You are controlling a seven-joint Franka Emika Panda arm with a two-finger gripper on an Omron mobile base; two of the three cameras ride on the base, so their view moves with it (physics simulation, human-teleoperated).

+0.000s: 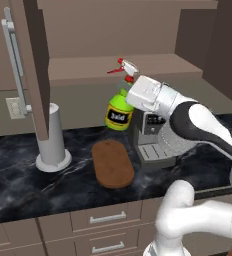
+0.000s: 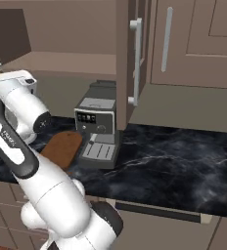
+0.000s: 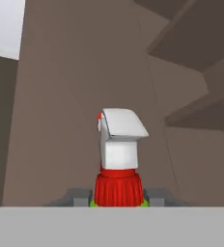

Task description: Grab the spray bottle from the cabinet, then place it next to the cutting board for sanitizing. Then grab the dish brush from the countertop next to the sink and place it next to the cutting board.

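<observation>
Claw clamped on the lime-green spray bottle, held in the air above the black marble-look bench.

The white arm's claw grips the small lime-green spray bottle with dark label and red-and-white trigger nozzle at its narrow neck; in the hand view the red collar and white nozzle sit between the grey fingers. The bottle hangs tilted, clear of the black white-veined bench, just beside the silver-and-black coffee machine and above the far end of the dark reddish-brown oval wooden cutting board, which lies flat on the bench. The taupe-brown wall cabinet's flat door with its long silver bar handle stands open to the left, near a white paper-towel stand.
</observation>
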